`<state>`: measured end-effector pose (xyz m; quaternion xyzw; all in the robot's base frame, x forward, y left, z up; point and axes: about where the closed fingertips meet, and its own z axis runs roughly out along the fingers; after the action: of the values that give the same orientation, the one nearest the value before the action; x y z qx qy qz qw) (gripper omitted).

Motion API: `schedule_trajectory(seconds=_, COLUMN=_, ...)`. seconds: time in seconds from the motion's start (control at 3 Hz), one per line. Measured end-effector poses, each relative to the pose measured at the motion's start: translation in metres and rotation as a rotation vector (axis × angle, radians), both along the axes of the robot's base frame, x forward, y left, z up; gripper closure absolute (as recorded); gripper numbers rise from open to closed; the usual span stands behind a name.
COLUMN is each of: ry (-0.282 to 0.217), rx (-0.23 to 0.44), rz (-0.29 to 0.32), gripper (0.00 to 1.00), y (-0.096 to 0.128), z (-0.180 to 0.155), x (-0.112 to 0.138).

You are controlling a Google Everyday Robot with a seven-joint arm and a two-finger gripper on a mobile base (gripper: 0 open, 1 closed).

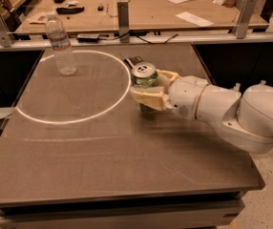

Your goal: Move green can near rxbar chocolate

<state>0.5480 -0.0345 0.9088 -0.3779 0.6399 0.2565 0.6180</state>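
Observation:
The green can (143, 78) stands upright near the middle of the dark table (89, 156), its silver top and pull tab showing. My gripper (148, 93) comes in from the right on the white arm and is shut on the can, its tan fingers (148, 99) wrapped around its sides. The rxbar chocolate (133, 61) lies flat just behind the can, black with a pale patch; the can hides most of it.
A clear plastic water bottle (60, 46) stands at the back left, inside a white circle (41, 119) marked on the table. Behind the table runs a rail with metal posts (122, 15) and a wooden desk with papers.

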Motion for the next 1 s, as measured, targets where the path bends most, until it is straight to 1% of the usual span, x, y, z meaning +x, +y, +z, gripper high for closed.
schedule_trajectory(seconds=0.33, ry=-0.015, rx=-0.049, rz=-0.109, gripper=1.0, y=-0.03, z=0.003, x=0.001)
schedule_trajectory(seconds=0.67, ry=-0.032, rx=-0.089, rz=-0.205, gripper=1.0, y=-0.053, z=0.008, x=-0.002)
schedule_trajectory(seconds=1.0, ry=-0.053, rx=-0.123, rz=-0.279, gripper=1.0, y=-0.071, z=0.014, x=-0.008)
